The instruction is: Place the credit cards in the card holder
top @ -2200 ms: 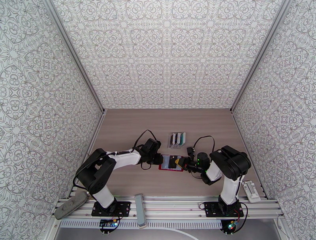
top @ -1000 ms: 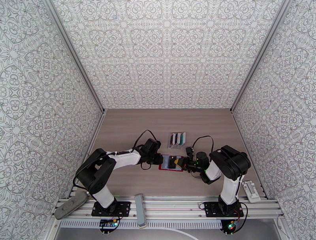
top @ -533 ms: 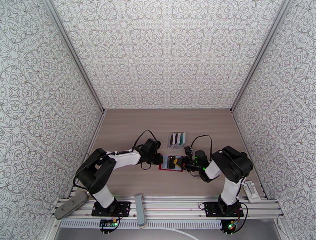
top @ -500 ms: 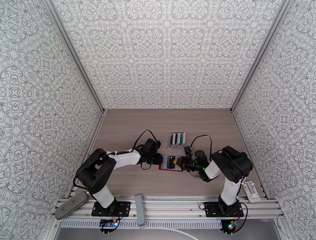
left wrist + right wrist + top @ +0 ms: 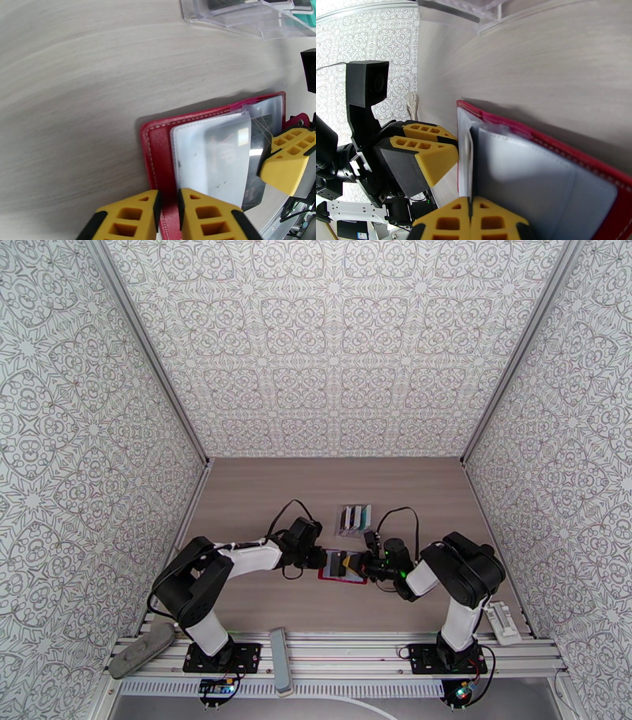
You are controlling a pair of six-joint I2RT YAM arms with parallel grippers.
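Top view: the right claw [image 5: 362, 564] has slid left over the open red wallet [image 5: 341, 575] at frame centre.

Left wrist: the left claw [image 5: 168, 195] pinches the wallet's red edge, and a black card [image 5: 261, 128] sits partway inside the clear pocket.

Right wrist: the right claw is clamped tight on that card's edge.

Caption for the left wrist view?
Left gripper grips the open card holder; right gripper holds a dark card in its clear pocket.

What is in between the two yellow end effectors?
The open red card holder lies there. The left end effector grips its left edge; the right end effector holds a black card at its right side. The top view shows it.
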